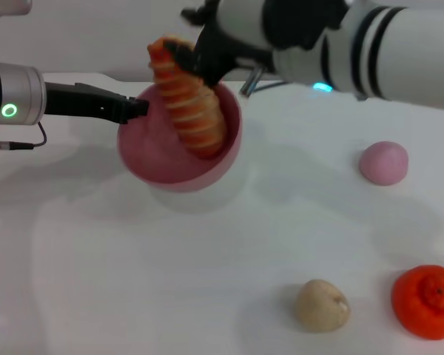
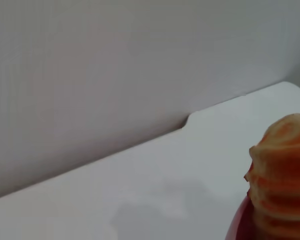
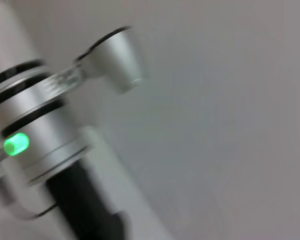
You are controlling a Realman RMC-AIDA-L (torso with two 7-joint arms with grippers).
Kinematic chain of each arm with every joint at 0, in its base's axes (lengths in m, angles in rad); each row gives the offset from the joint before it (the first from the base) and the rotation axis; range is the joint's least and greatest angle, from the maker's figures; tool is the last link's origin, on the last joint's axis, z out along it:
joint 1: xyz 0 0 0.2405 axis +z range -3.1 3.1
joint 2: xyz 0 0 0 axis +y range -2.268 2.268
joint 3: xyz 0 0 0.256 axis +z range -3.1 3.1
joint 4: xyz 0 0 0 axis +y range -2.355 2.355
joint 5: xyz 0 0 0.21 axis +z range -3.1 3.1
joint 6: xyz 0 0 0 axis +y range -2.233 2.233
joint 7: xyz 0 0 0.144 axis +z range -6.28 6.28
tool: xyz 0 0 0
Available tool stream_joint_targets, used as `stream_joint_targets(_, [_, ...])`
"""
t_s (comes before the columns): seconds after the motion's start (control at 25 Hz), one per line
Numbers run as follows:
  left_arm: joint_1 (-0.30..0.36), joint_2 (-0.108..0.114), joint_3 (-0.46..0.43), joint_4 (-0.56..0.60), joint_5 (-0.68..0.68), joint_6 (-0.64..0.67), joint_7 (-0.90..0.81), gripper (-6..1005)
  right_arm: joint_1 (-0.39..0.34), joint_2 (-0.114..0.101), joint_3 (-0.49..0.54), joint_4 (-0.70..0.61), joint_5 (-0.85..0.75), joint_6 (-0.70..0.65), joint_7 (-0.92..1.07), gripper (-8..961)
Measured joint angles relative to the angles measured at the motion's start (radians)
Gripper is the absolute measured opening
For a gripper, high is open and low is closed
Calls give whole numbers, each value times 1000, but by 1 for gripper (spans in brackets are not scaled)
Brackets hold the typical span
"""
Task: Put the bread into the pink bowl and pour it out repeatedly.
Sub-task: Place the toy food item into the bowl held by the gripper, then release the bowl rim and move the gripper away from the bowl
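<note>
The pink bowl (image 1: 152,157) is lifted and tipped with its opening facing me, and my left gripper (image 1: 137,108) is shut on its left rim. The bread (image 1: 193,107), ridged orange-brown with cream bands, stands on end inside the bowl, leaning on the far wall. My right gripper (image 1: 182,56) comes in from the upper right and is part open at the bread's top end. In the left wrist view the bread (image 2: 282,172) rises above a sliver of the pink bowl's rim (image 2: 236,228). The right wrist view shows only the left arm's wrist (image 3: 37,135) with its green light.
On the white table (image 1: 133,281), a round pink bun (image 1: 383,163) lies at the right. A small beige lump (image 1: 322,305) and an orange fruit (image 1: 427,301) sit near the front right. A grey wall stands behind the table.
</note>
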Motion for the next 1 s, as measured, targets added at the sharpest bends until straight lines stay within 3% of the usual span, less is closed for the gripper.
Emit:
stream_joint_targets(0.12, [2,0,1,1,24,15,-4,170,-42,1,16,24,0,140,-2,408])
stream_joint_targets(0.24, [2,0,1,1,50,28,-13,171,-82,2,7,93,0,361,-2,408])
stream_joint_targets(0.4, [3,0,1,2,61,34,-26,171,-121,-2,-38,211,0,662,-3,408])
stream_joint_targets(0.68, [6,0,1,3,65,36,-35,172,-182,-3,-111,377,7,1074,17,408])
stream_joint_targets(1.0, [1,9,1,3,131,63,-91,173,-235,-9,-110,527,128,1283,65,408])
